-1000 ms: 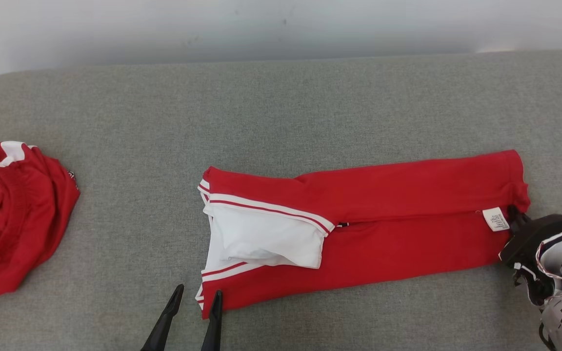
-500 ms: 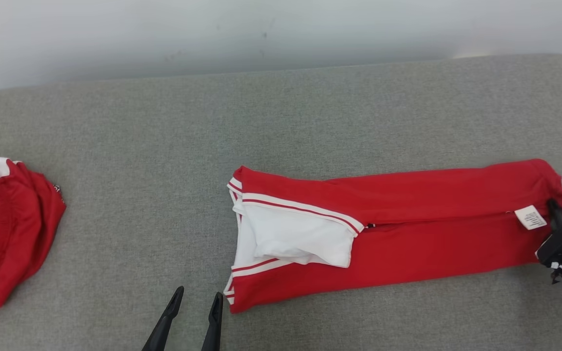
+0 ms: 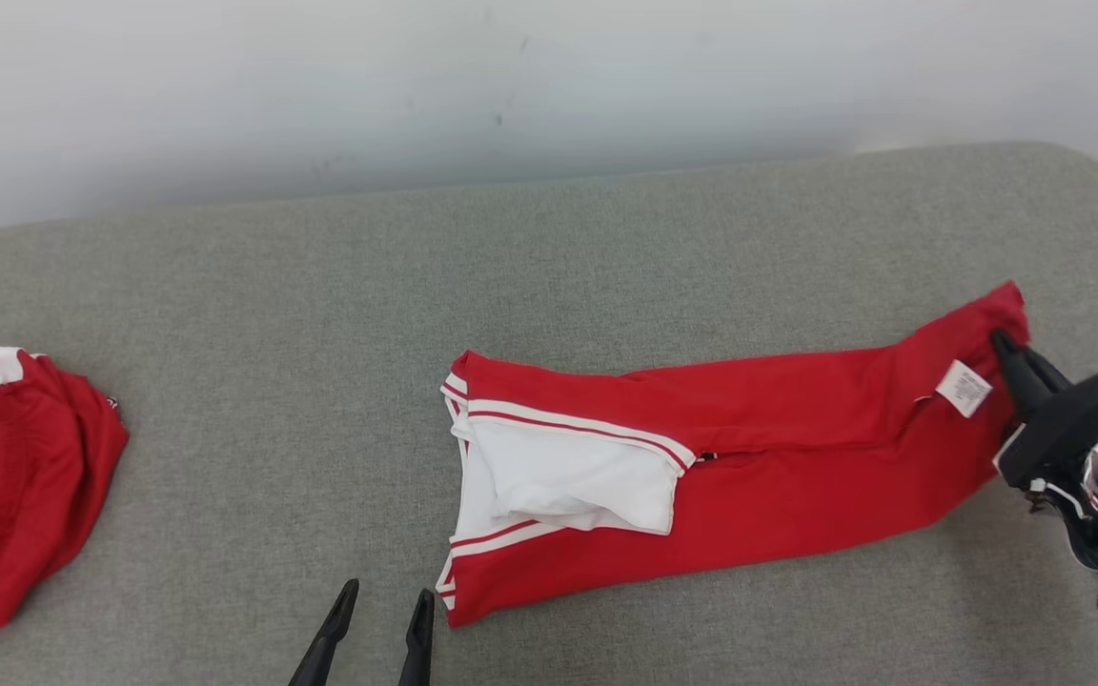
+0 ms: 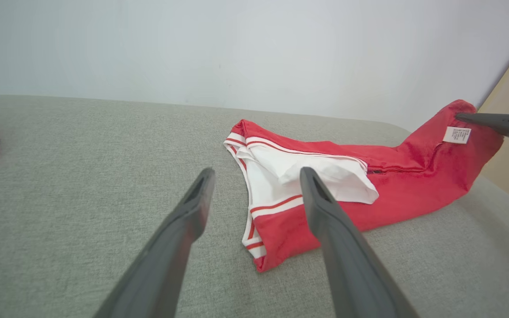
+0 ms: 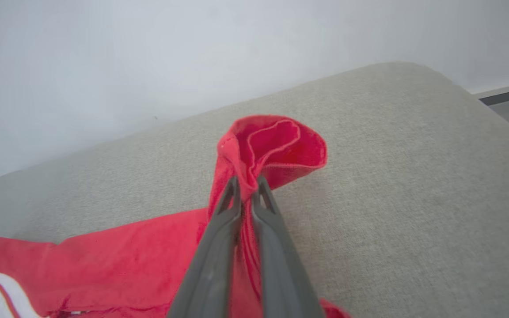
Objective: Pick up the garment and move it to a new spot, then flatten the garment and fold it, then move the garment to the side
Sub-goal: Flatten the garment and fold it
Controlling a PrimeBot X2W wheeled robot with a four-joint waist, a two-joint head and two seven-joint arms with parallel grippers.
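1. Since a second ago we have raised the right end of the garment off the grey cushion. It lay flat then and now stands up in the right gripper. The head camera has also shifted, so we put the sideways drift of everything else down to that.
2. Our right gripper's fingers are narrow, pinched on the bunched hem near the cushion's right edge. A white label sits just beside the fingertips.
3. Our left gripper has its fingers spread wide and holds nothing. It hovers near the cushion's front edge, just beside the garment's near left corner, and appears clear of the cloth.
4. Apart from that raised end, the garment lies as a long narrow band from the cushion's middle towards its right edge. A white panel is turned out at its left end.
5. We judge the relocating and flattening done and a lengthwise fold already in place. The step in hand looks like the cross fold, bringing the right end over towards the left. Completing that fold and moving the garment aside are still to do.
6. Another red garment lies heaped at the cushion's left edge, well apart.
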